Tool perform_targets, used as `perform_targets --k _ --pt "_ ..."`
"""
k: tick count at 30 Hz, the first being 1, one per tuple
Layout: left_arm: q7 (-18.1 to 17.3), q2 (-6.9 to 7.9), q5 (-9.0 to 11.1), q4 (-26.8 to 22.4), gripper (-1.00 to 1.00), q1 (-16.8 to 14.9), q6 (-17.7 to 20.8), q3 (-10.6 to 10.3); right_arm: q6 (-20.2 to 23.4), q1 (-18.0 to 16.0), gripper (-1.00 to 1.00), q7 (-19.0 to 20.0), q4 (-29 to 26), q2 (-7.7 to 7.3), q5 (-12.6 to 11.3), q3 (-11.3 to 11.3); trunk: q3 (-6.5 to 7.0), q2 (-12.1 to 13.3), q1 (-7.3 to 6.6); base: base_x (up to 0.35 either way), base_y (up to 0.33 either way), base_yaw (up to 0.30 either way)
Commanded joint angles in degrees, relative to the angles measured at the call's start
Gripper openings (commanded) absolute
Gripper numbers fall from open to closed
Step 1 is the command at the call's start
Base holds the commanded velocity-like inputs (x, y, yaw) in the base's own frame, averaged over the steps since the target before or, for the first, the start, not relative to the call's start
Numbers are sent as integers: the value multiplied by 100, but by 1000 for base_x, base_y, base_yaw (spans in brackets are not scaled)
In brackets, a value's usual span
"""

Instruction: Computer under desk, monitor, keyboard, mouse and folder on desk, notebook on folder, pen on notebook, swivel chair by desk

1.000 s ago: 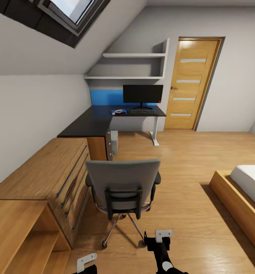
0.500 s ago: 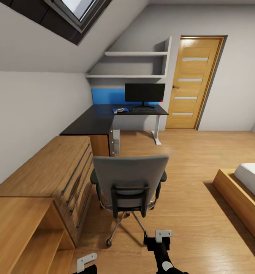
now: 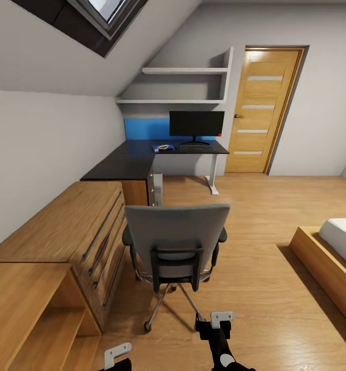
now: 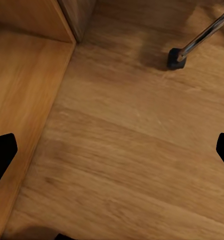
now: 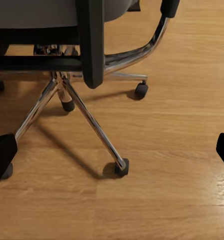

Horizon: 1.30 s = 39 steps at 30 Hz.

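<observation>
**Attic bedroom, chair short of desk**

Sloped grey ceiling, skylight, oak door [image 3: 259,109], light wood floor [image 3: 255,206]. Against the far wall, desk [image 3: 136,159] carrying monitor [image 3: 196,123], keyboard [image 3: 196,147] before it, folder [image 3: 163,148] beside that. Well short of desk, back turned: chair [image 3: 175,242], dresser [image 3: 64,232] alongside. Nearer than chair, left gripper [image 4: 112,150] and right gripper [image 5: 112,150], both spread wide, holding nothing.
</observation>
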Motion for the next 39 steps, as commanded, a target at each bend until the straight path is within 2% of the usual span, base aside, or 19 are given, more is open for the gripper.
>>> perform_targets --k 1,7,9,11,14,15,18,19,21,25,29,37,39 --pt "29 3 60 2 100 -4 -28 -49 -12 -3 100 -34 2 0 -29 50 -24 -44 22 0 0 0" --pt "-8 -9 67 -108 100 -4 -5 -64 -33 -1 100 -29 -10 2 -23 61 -131 -285 154 0 0 0" --pt "25 -17 70 -593 100 -4 73 -66 -1 -6 100 -32 -61 1 -22 51 -167 -365 198 0 0 0" --pt "36 -33 62 -817 100 -6 154 -66 16 -11 100 -36 -80 1 -18 47 -203 -445 242 0 0 0" --pt "50 -83 49 -1244 100 -44 520 -67 100 -37 100 -40 -113 -5 -19 39 -257 -566 308 0 0 0" --pt "53 -102 44 -1416 100 -124 786 -67 201 -89 100 -41 -127 -6 -18 37 -275 -606 330 0 0 0" --pt "56 -120 40 -1582 100 -325 1180 -67 441 -256 100 -40 -157 -7 -20 34 -329 -726 396 0 0 0" --pt "57 -125 42 -1615 100 -410 1298 -67 544 -324 100 -39 -167 -7 -20 34 -347 -766 417 0 0 0" --pt "58 -150 56 -1693 100 -785 1637 -67 1028 -588 100 -31 -204 -5 -21 33 -383 -846 461 0 0 0" --pt "44 -208 83 -1674 100 -1218 1892 -67 1668 -868 100 -27 -374 -12 -29 27 -455 -1007 549 0 0 0" --pt "14 -286 80 -1469 100 -1323 1932 -67 1803 -933 100 -26 -417 -30 -41 16 -526 -1167 637 0 0 0" --pt "-25 -340 71 -1163 100 -1369 1904 -67 1860 -1004 100 -23 -427 -49 -47 -1 -670 -1488 813 0 0 0" --pt "-32 -351 58 -930 100 -1373 1795 -69 1865 -1042 100 -23 -428 -49 -47 -13 -706 -1568 857 0 0 0"
